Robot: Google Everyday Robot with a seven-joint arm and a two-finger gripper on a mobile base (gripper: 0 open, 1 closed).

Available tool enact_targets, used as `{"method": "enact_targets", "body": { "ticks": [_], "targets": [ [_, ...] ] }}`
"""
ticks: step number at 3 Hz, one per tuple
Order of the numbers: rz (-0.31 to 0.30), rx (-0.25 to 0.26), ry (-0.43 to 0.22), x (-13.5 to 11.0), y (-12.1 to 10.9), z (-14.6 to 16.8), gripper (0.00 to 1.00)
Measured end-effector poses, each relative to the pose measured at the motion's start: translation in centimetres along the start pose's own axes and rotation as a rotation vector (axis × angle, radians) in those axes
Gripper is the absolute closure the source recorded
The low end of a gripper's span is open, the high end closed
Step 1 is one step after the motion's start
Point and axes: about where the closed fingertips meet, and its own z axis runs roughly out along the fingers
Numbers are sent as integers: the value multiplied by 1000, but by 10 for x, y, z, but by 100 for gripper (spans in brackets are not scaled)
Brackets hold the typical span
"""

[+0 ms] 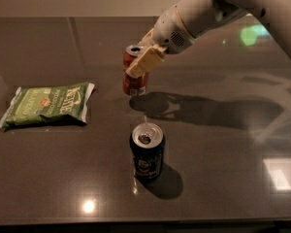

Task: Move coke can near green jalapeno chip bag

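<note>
The coke can (134,84), red-orange with a silver top, is upright and held in my gripper (141,62), which comes in from the upper right and is shut on the can's upper half. The can's base is at or just above the dark tabletop. The green jalapeno chip bag (47,104) lies flat to the left, with a gap between its right end and the can.
A dark blue can (147,151) with an open top stands upright in front of the coke can, nearer the camera. The dark glossy table (223,169) reflects ceiling lights. My white arm (218,8) spans the upper right.
</note>
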Motion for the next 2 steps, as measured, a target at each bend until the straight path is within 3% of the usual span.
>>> {"method": "enact_targets", "body": {
  "ticks": [2],
  "targets": [
    [-128,-150,1,-28,39,66,100]
  ]
}}
